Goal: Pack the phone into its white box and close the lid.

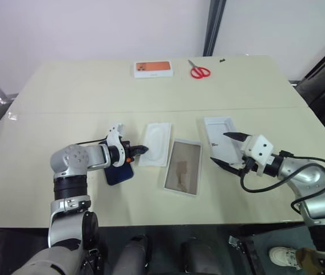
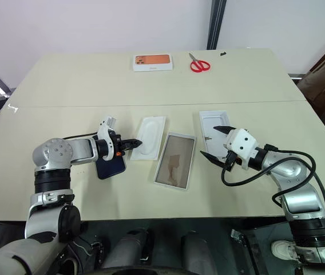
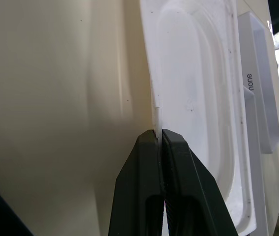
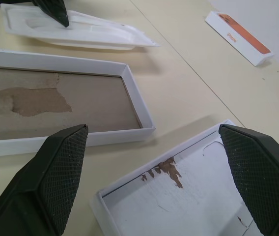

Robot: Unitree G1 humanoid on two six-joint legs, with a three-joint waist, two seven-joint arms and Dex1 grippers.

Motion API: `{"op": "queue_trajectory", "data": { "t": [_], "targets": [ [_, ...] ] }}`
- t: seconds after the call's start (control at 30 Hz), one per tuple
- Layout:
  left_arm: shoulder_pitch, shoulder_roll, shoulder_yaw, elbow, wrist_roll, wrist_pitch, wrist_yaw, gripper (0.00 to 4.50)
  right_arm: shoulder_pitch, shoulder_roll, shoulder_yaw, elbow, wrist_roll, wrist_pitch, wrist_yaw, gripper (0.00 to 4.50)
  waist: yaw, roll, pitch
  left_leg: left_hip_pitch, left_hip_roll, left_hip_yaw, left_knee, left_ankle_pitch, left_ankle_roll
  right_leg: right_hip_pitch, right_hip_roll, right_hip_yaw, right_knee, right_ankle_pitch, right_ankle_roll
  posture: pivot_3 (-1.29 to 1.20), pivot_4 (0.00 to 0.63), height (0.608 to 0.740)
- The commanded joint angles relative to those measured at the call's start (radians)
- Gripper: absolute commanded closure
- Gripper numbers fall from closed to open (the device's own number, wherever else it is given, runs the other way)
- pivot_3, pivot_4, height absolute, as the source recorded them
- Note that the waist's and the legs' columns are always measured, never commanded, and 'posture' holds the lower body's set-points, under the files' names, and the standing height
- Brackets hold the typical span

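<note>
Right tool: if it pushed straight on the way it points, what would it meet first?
Likely the brown-floored white box ahead of the open right tool; the lid lies just below its line, so depth is uncertain.

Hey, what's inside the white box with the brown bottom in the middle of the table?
Nothing lies in the white box: its brown cardboard floor shows bare, with a darker torn patch. The phone lies on the table beside the left hand, which partly covers it.
</note>
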Motion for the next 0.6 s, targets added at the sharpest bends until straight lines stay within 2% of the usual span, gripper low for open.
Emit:
{"op": "queue_trajectory", "data": {
  "t": [0.03,0.13,0.27,0.4,0.6],
  "targets": [
    [-0.001,0.006,0.025,-0.009,0.002,-0.028,0.012,4.48,-0.007,0.000,-0.013,-0.049,0.028,0.010,0.005,0.00,-0.001,0.000,0.000,0.000,0.000,0.000,0.000,0.000,0.000,0.000,0.000,0.000,0.000,0.000,0.000,0.00,0.150,0.734],
    [-0.024,0.000,0.063,-0.005,-0.007,-0.054,0.033,4.48,0.023,0.007,0.000,-0.128,0.119,0.103,0.049,0.00,-0.001,0.000,0.000,0.000,0.000,0.000,0.000,0.000,0.000,0.000,0.000,0.000,0.000,0.000,0.000,0.00,0.150,0.734],
    [-0.022,0.043,-0.020,-0.075,0.013,-0.099,-0.005,4.48,0.089,0.011,0.089,-0.248,0.166,0.189,0.101,0.00,0.000,-0.001,0.000,0.000,0.000,0.000,0.000,0.000,0.000,0.000,0.000,0.000,0.000,0.000,0.000,0.00,0.150,0.734],
    [-0.022,0.053,-0.038,-0.091,0.013,-0.122,-0.017,4.48,0.067,0.038,0.155,-0.268,0.176,0.236,0.109,0.00,-0.001,-0.001,0.000,0.000,0.000,0.000,0.000,0.000,0.000,0.000,0.000,0.000,0.000,0.000,0.000,0.00,0.150,0.734],
    [-0.023,0.056,-0.063,-0.110,0.012,-0.141,-0.031,4.48,0.013,0.050,0.316,-0.221,0.072,0.236,0.151,0.00,0.001,-0.001,0.001,0.000,0.000,-0.001,0.000,0.000,0.000,0.000,0.000,0.000,0.000,0.000,0.000,0.00,0.150,0.734]
  ]
}}
